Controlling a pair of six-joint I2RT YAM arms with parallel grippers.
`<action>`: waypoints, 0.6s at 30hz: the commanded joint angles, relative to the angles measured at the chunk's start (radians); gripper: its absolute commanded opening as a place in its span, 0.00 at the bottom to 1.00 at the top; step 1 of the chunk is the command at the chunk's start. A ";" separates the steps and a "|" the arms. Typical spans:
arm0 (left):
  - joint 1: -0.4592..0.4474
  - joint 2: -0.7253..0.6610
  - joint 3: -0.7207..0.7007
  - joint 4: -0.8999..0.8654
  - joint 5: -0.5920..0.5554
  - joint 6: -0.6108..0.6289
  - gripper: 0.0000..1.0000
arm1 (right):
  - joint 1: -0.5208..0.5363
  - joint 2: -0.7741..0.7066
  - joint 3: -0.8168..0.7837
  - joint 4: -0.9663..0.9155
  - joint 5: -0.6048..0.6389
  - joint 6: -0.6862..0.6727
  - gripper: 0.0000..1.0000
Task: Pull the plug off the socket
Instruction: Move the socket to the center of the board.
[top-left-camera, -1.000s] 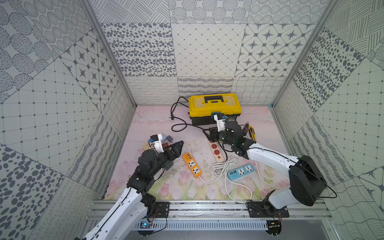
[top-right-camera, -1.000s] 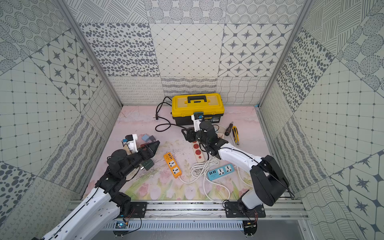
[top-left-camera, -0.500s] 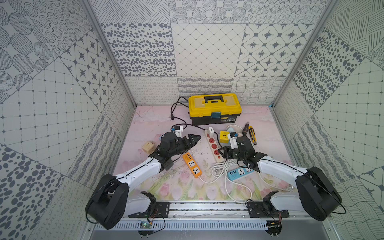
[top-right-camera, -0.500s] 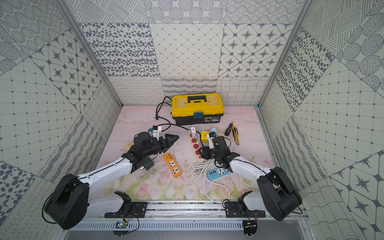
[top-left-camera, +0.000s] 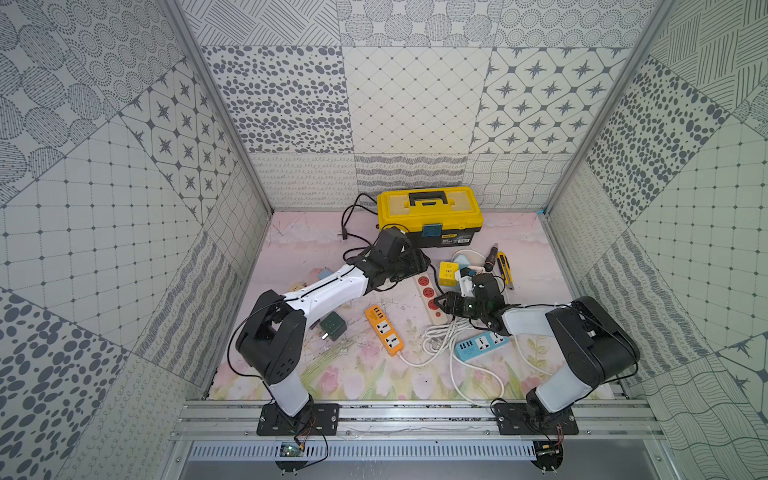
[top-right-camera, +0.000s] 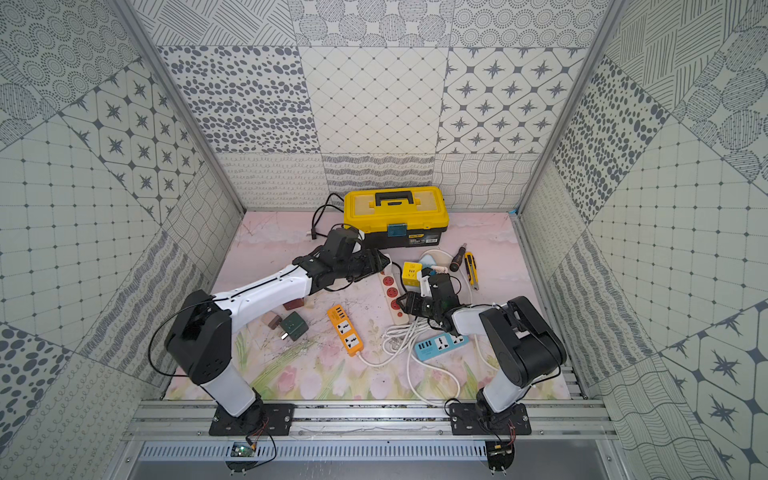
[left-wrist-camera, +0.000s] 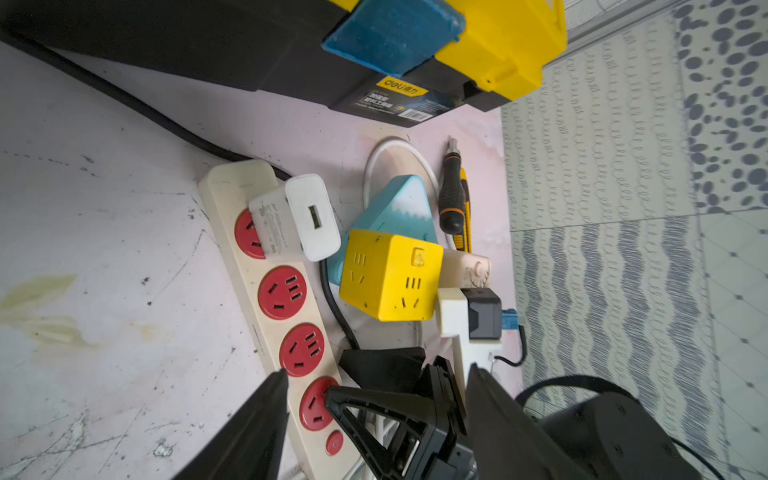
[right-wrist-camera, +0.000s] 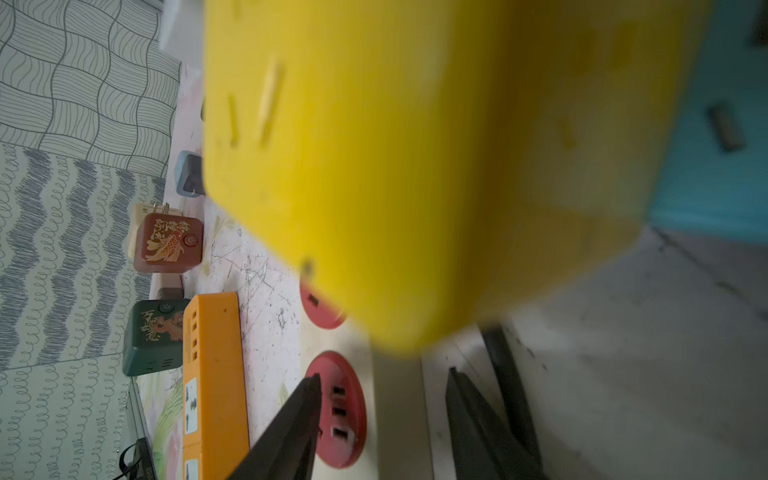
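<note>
Nearest on the table (top-left-camera: 353, 376) lie an orange strip (top-left-camera: 384, 330) and a blue strip (top-left-camera: 482, 344), with a white cable (top-left-camera: 436, 338) coiled between them. Just beyond, the right gripper (top-left-camera: 441, 303) is low over the near end of the cream power strip (top-left-camera: 428, 296). Its fingers (right-wrist-camera: 291, 424) stand partly apart, one tip over the nearest red socket, and clasp nothing. The white plug (left-wrist-camera: 299, 216) sits in the strip's farthest red socket, just beside a yellow cube socket (left-wrist-camera: 390, 276). The left gripper (top-left-camera: 422, 266) hangs near that far end and hides much of the plug in both top views. Its fingers (left-wrist-camera: 262, 424) are spread wide with nothing held. Behind stands the yellow toolbox (top-left-camera: 430, 212).
</note>
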 joint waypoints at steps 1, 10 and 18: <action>-0.043 0.167 0.276 -0.517 -0.293 0.075 0.70 | 0.003 0.045 0.017 0.054 0.006 0.045 0.50; -0.064 0.374 0.611 -0.770 -0.482 0.131 0.72 | 0.095 0.150 0.087 0.101 -0.061 0.059 0.41; -0.064 0.392 0.613 -0.787 -0.548 0.142 0.73 | 0.181 0.202 0.124 0.114 -0.043 0.091 0.38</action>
